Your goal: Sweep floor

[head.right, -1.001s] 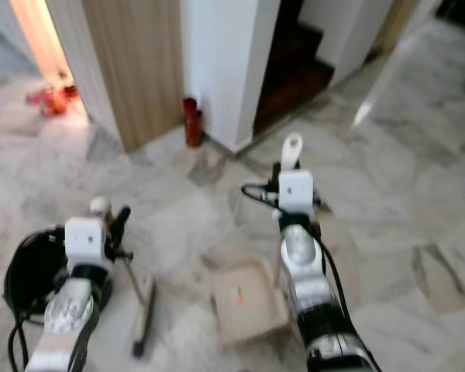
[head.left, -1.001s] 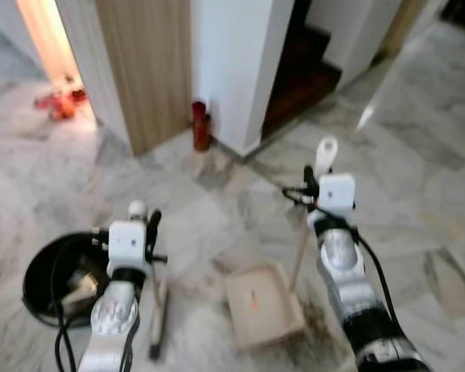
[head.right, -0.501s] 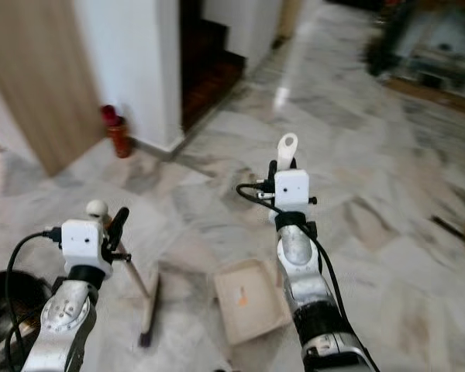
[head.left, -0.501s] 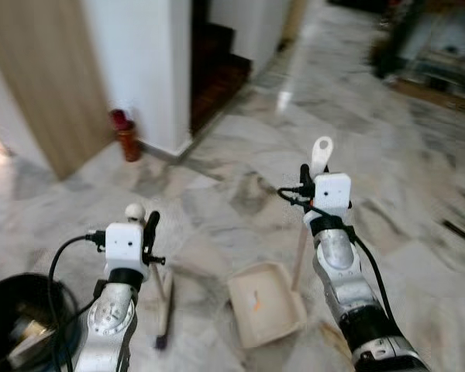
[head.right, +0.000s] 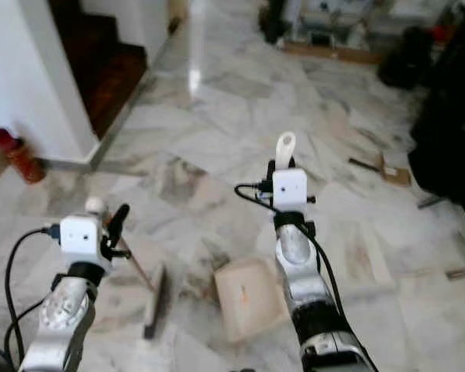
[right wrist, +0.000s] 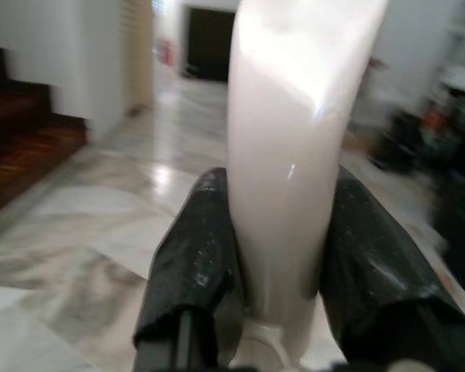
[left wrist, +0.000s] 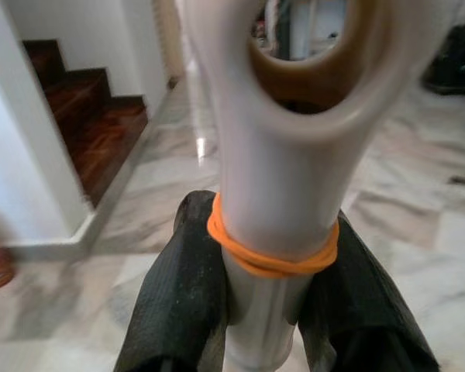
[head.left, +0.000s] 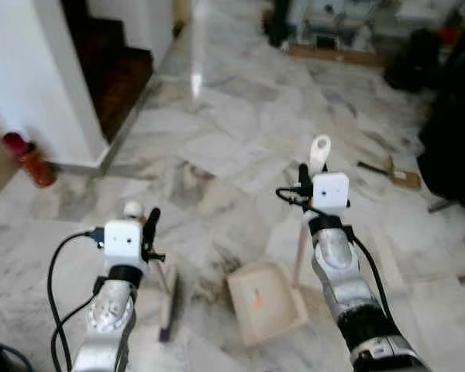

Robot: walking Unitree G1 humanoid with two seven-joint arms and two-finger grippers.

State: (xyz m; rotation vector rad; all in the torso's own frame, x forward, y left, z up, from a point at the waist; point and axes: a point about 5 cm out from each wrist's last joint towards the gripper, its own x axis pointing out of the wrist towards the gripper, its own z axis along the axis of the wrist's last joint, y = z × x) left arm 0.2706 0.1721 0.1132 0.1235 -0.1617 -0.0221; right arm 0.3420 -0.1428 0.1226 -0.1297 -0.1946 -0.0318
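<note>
Left eye view: left gripper [head.left: 143, 226] fingers pinching white broom handle [left wrist: 273, 194], brush head [head.left: 167, 301] on marble floor [head.left: 232, 147]; right gripper [head.left: 310, 180] fingers clamping beige dustpan [head.left: 265, 300] handle, pan on floor beside brush.

Cream broom [head.left: 166, 298] leaning, head on marble floor [head.left: 217, 155], beside cream dustpan [head.left: 265, 301]

Two silver arms reach forward and down, each ending in a white wrist block and two long black fingers. The left hand [left wrist: 279, 287] sits lower, its fingers pressed against both sides of a pale handle. The right hand [right wrist: 283, 256] is raised higher, its fingers clamped on a pale handle.
</note>
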